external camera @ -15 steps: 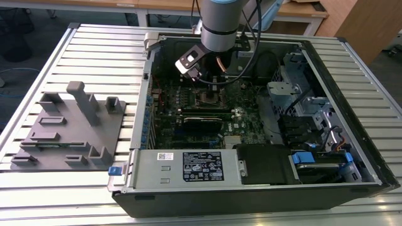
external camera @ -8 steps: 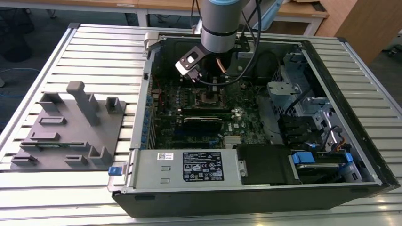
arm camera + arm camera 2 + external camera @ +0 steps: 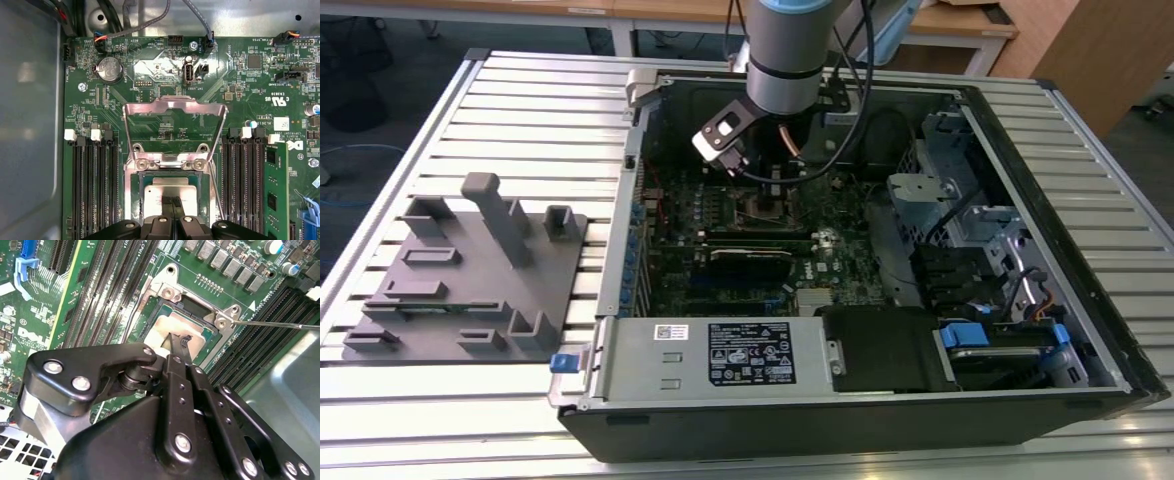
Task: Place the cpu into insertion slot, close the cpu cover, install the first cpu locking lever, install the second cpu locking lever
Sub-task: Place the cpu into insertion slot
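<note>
- Silver-grey metal slats form the table [image 3: 520, 110], which carries everything else in the exterior view.
- The black computer case [image 3: 854, 430] lies on its side on the table with its open side facing up.
- The robot arm [image 3: 787, 50] reaches down into the case from the far side.
- A grey fixture tray [image 3: 454, 300] sits on the slats at the exterior view's left, beside the case and apart from the arm.
- The green motherboard [image 3: 240, 100] covers the case floor, with long black memory slots [image 3: 95, 190] on both sides of the socket.
- The gripper [image 3: 173, 201] is down over the socket; its black fingertips are pressed together with a thin line between them, and they rest on the chip's top rather than around its edges.
- The cpu cover [image 3: 175, 106] stands raised on its hinge, away from the socket.
- The insertion slot [image 3: 196, 307] shows a dark strip beyond the chip.
- The cpu [image 3: 172, 190] lies inside the slot's silvery rim, metal top upward; I cannot tell if it is fully seated.
- A thin locking lever [image 3: 275, 325] juts out sideways from the socket's corner.
</note>
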Motion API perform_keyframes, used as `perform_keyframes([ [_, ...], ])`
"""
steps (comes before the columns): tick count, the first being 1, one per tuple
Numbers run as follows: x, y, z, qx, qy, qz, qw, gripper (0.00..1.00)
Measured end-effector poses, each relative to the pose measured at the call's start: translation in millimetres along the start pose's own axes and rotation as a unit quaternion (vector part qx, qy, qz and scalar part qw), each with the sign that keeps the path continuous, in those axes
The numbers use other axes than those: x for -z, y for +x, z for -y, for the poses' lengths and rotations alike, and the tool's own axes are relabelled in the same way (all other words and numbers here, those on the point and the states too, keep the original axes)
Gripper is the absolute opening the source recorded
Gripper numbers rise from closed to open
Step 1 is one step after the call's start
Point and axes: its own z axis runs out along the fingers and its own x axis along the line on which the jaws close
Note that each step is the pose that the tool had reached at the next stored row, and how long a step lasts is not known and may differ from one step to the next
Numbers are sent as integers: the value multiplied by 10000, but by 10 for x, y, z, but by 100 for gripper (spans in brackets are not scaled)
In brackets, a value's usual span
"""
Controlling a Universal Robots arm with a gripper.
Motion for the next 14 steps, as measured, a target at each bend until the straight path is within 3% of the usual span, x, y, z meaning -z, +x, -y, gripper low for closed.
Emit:
perform_keyframes([
  [9, -2, 2, -1, 0, -5, -8, 10000, 10],
  [11, 20, 7, -4, 0, -13, -23, 10000, 10],
  [14, 91, 4, -3, 0, -5, -9, 10000, 10],
])
